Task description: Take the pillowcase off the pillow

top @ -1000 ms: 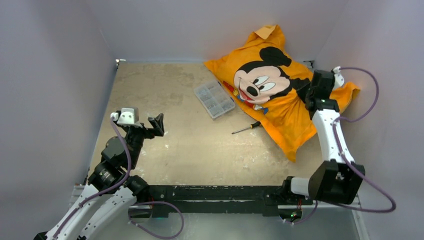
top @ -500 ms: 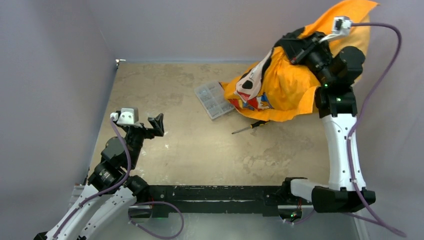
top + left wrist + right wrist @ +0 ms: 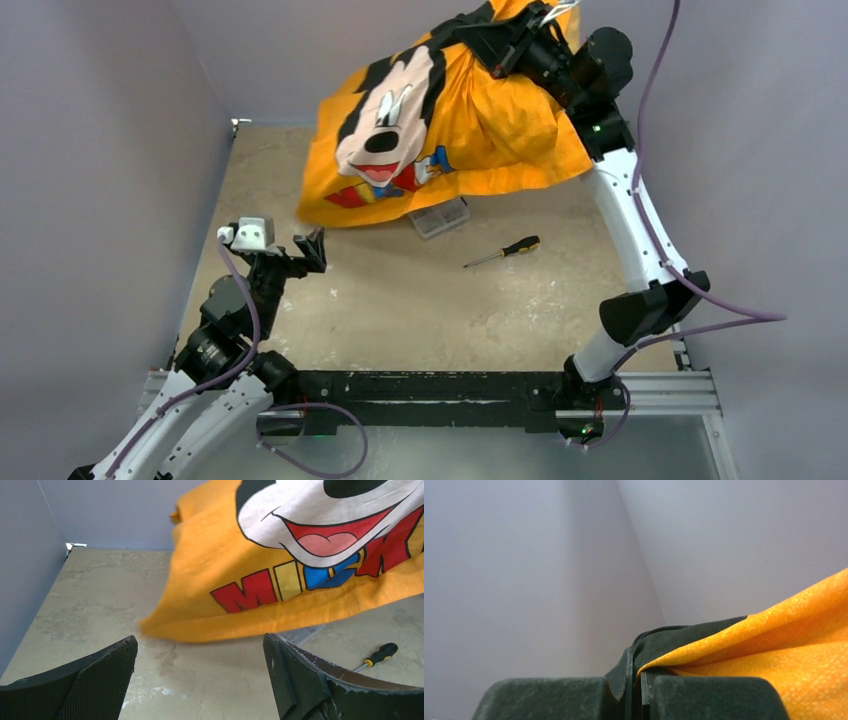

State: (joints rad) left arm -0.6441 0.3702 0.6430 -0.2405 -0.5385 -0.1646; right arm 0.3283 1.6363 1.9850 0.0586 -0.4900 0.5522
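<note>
pillowcase (image 3: 450,130) clamped in right gripper (image 3: 638,690), seemingly draping leftward

Right arm (image 3: 628,225) is extended tall from its base, elbow bent near the table's right edge, forearm rising toward the far wall. Its wrist (image 3: 598,62) is turned left, and the right gripper (image 3: 492,42) is held high. In the wrist view the jaws are pinched together on a fold of the pillowcase (image 3: 809,645).

Left arm (image 3: 215,345) sits folded low at the near-left corner. Left gripper (image 3: 309,252) points toward the far side, level with the table. Its fingers (image 3: 102,677) are spread wide and hold nothing.
</note>
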